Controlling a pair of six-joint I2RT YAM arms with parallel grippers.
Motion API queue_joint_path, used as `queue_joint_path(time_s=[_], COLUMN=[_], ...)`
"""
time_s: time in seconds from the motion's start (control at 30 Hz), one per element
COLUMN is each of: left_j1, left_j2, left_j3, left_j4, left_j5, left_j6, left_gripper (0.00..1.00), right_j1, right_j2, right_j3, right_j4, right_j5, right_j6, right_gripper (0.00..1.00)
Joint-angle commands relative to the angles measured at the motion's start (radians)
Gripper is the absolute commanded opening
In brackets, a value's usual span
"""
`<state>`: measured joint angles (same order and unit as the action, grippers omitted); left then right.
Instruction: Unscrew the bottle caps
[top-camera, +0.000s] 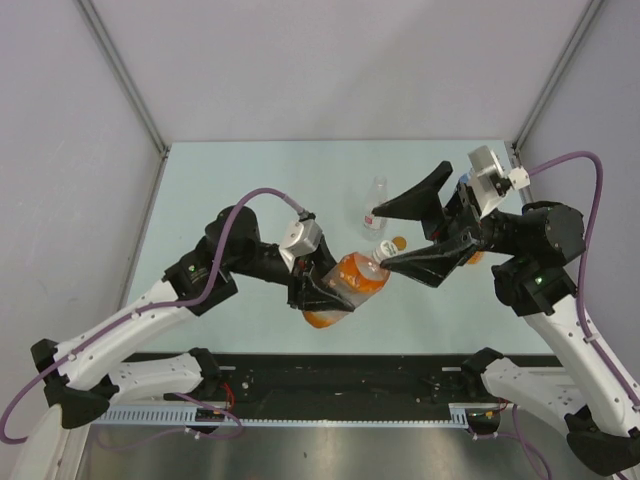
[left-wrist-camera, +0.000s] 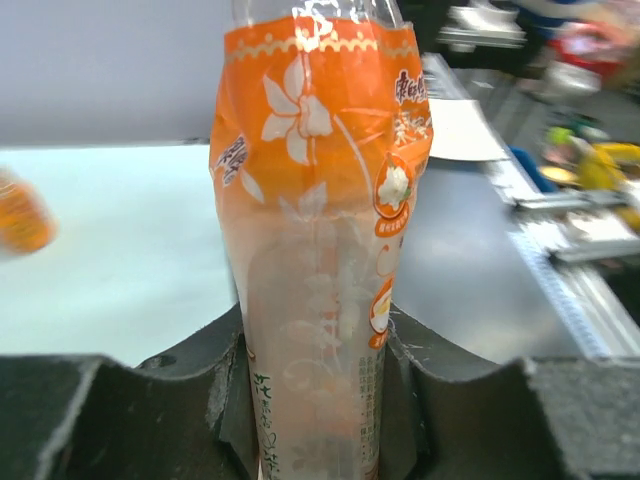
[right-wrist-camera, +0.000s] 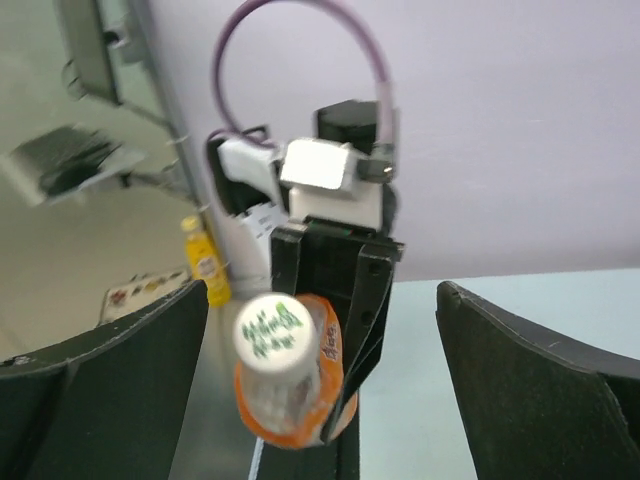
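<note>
Near the middle of the top view: grips the orange bottle (top-camera: 355, 282) with the left gripper (top-camera: 332, 292), high over the near part of the pale table (top-camera: 230, 180), neck slanting toward the right. Closed firmly on it. In the left wrist view, presses a dark finger (left-wrist-camera: 150, 410) against each side of the bottle's lower body, with the flowered orange label filling the middle of the picture and the neck cut off at the top edge.

Rightward along the bottle: carries the white cap (top-camera: 385, 248) on the neck, seated there rather than lying loose. In the right wrist view, shows green print on its round top (right-wrist-camera: 270, 335).

Just beyond, on the table: a loose orange cap (top-camera: 399, 242), off any bottle and close beside the white cap. Cannot tell whether the two touch. Farther back: a clear bottle (top-camera: 374, 203), apart from both grippers and too small to tell whether it is capped.

Further right: brackets the white cap with the right gripper (top-camera: 381, 238), spread wide and holding nothing. Keeps one finger on the far side of the cap and one on the near side, neither touching it. In the right wrist view, places the fingers (right-wrist-camera: 110, 390) at the two edges of the picture, the cap in the gap between and nearer the left-hand one.

At the far right: an orange object (top-camera: 478, 258), mostly hidden behind the right wrist.
</note>
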<state>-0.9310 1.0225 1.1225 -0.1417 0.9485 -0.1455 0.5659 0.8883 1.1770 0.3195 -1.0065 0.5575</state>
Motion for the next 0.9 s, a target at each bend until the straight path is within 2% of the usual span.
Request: queue_joint_path(time_s=[0.0,0.17,0.27,0.3,0.37,0.4,0.5,0.6,0.87], left_j1=[0.004,-0.002,-0.015,-0.022,-0.051,-0.064,-0.133,-0.199,-0.282], left_j2=[-0.030,-0.088,-0.116,-0.130,-0.142,-0.148,-0.153,-0.139,-0.093], left_j3=[0.014,-0.052,-0.085,-0.092,-0.110,-0.116,-0.141,-0.155,-0.151], left_j4=[-0.071,-0.046,-0.018,-0.012,0.001,0.005,0.028,0.044,0.056], left_j5=[-0.341,-0.635,-0.760,-0.848,-0.916,-1.017,-1.175,-1.296,-1.429], left_j6=[0.083,0.107,0.122,0.126,0.144,0.162,0.221,0.270,0.322], left_gripper=[0.01,0.01,0.01,0.01,0.01,0.01,0.00,0.00,0.00], right_j1=[-0.011,-0.009,-0.006,0.006,0.023,0.052,0.122,0.202,0.362], right_j2=[-0.038,-0.058,-0.063,-0.060,-0.057,-0.051,-0.035,0.001,0.060], right_j3=[0.044,0.049,0.050,0.049,0.049,0.049,0.058,0.084,0.104], right_j4=[-0.135,-0.195,-0.244,-0.256,-0.293,-0.306,-0.390,-0.437,-0.433], right_j5=[0.294,0.517,0.636,0.667,0.748,0.779,0.897,0.999,1.181], right_j6=[-0.042,-0.007,0.039,0.050,0.067,0.071,0.071,0.053,-0.018], right_gripper=[1.00,1.00,1.00,0.99,0.98,0.97,0.97,0.97,0.96])
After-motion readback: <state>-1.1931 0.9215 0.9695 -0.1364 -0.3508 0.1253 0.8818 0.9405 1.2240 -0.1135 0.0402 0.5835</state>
